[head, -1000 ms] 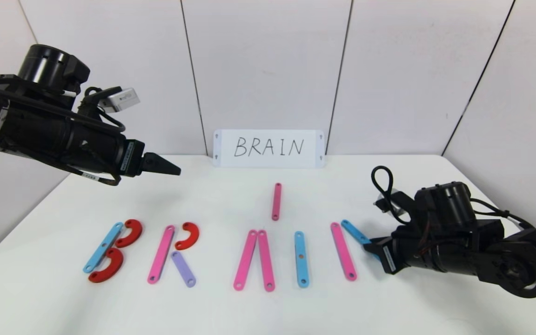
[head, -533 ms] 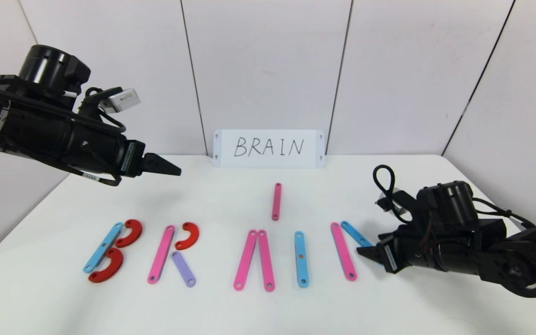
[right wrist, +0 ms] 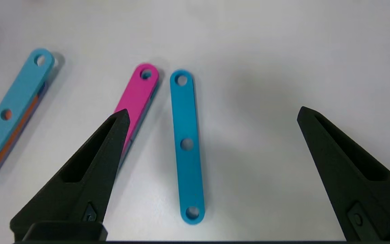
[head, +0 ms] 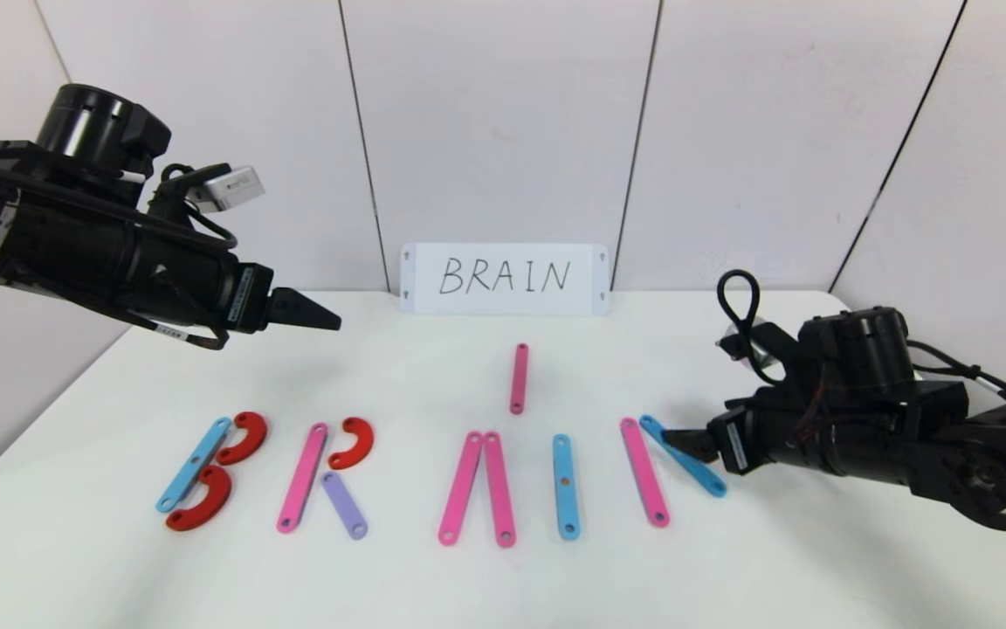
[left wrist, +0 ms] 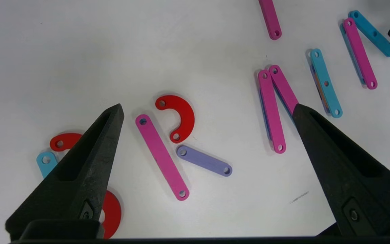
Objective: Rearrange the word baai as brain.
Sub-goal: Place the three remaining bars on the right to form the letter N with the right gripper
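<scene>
The right claw [head: 676, 441] hangs open just above the blue strip [head: 683, 455], which lies flat on the surface [head: 503, 585] slanting off the top of the pink strip [head: 644, 472], at the right end of the letter row. The left claw [head: 328, 321] hovers open, high over the surface's left side
</scene>
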Robot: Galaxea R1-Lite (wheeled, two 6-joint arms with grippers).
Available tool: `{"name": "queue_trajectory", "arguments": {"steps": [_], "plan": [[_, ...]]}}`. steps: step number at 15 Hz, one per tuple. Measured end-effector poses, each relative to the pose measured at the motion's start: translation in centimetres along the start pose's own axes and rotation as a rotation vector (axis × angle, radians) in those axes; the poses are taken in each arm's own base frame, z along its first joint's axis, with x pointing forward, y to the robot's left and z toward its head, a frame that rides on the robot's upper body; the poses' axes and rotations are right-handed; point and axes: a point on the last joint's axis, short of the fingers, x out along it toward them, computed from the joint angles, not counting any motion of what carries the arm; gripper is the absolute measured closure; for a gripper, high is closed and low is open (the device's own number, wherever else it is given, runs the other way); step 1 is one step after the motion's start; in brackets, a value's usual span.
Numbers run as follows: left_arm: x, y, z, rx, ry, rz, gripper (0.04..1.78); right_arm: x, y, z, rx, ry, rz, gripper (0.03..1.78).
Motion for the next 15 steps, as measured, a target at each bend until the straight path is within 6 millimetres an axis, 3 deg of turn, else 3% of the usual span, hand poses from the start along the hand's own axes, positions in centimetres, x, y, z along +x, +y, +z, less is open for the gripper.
{"name": "queue_trajectory", "arguments": {"steps": [3,8,15], "plan": [[0.1,0.0,0.0,0.001,0.002,0.000,0.08,0.9,1.5,3.0,0.009,-0.048,-0.026,0.08],[0.1,0.0,0.0,0.001,0.002,0.000,0.08,4.5,6.5,7.0,0.059,-0.087,-0.059,0.08],[0.1,0.0,0.1,0.001,-0.001,0.001,0.08,9.5,11.3,9.4,0.074,-0.070,-0.083,0.08]]}}
